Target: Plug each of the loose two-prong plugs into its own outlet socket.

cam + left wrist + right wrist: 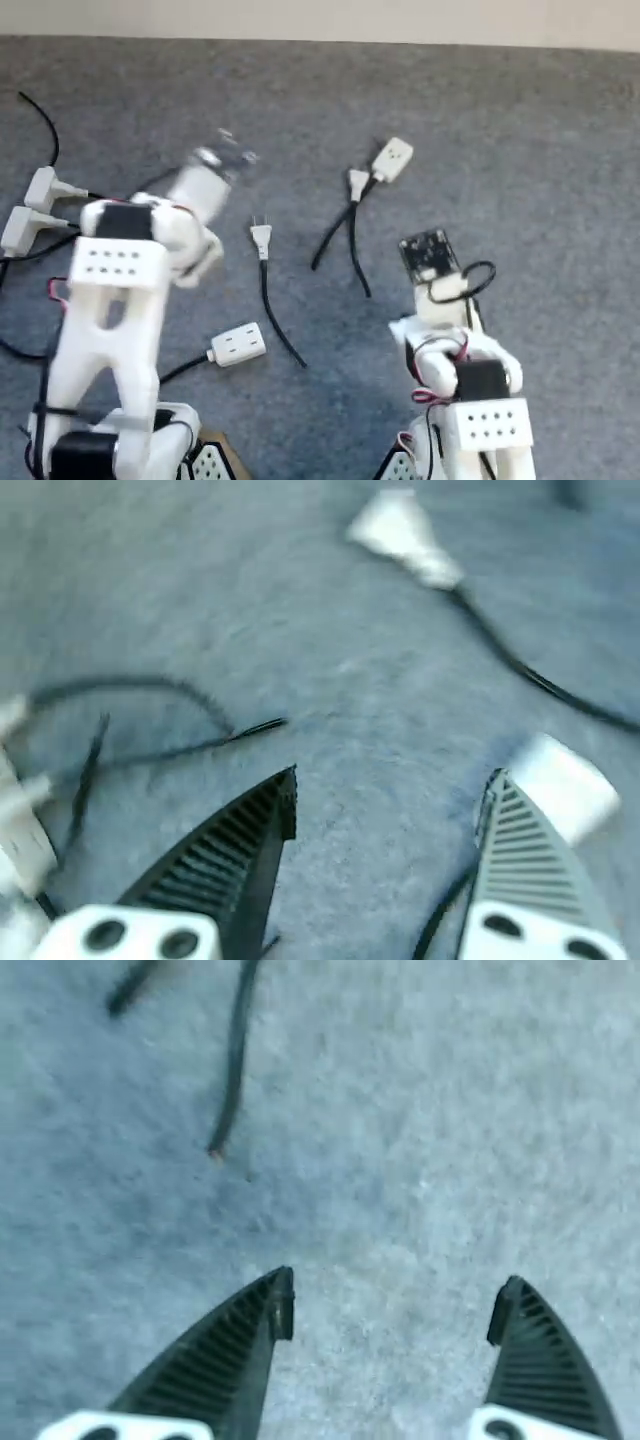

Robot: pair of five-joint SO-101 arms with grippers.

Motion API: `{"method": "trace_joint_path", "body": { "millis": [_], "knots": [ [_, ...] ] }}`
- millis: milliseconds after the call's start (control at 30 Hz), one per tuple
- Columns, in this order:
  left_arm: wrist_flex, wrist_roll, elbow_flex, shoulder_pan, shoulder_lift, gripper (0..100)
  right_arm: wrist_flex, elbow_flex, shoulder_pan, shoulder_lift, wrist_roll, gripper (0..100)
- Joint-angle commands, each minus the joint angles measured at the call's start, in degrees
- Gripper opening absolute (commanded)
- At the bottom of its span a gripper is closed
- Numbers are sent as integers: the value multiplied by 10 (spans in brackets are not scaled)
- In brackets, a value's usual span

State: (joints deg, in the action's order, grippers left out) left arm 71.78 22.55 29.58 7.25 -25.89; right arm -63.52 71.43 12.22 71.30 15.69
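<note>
A loose white two-prong plug [261,237] lies mid-carpet, its black cable trailing toward the front. A second plug [358,183] lies right beside a white outlet socket [392,160] farther back. Another outlet socket [238,344] sits near the front, by the left arm's base. My left gripper [213,165] hovers left of the middle plug. The left wrist view has my left gripper [392,778] open over bare carpet, with a plug [400,530] beyond it and a socket [565,785] by one finger. My right gripper [397,1280] is open above carpet, near two cable ends [225,1110].
Two more white outlet sockets, each with a plug already in it, lie at the left edge of the carpet. Black cables [345,235] cross in the middle. The right arm [455,350] stands at the front right, with open carpet behind and to its right.
</note>
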Motion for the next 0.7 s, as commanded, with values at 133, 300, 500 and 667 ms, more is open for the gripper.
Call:
{"method": "trace_joint_path", "body": {
  "millis": [133,300,500,667],
  "knots": [
    [-100,-150,0,112,125,295,-4,-274,98,-364,-7,300],
    [-128,-214,0,147,196,298,-4,-509,98,-589,-7,300],
    [-158,-236,0,171,242,298,7,-752,70,-816,-88,300],
    [-159,-235,-2,158,259,298,54,-843,66,-931,-109,300]
  ]
}}
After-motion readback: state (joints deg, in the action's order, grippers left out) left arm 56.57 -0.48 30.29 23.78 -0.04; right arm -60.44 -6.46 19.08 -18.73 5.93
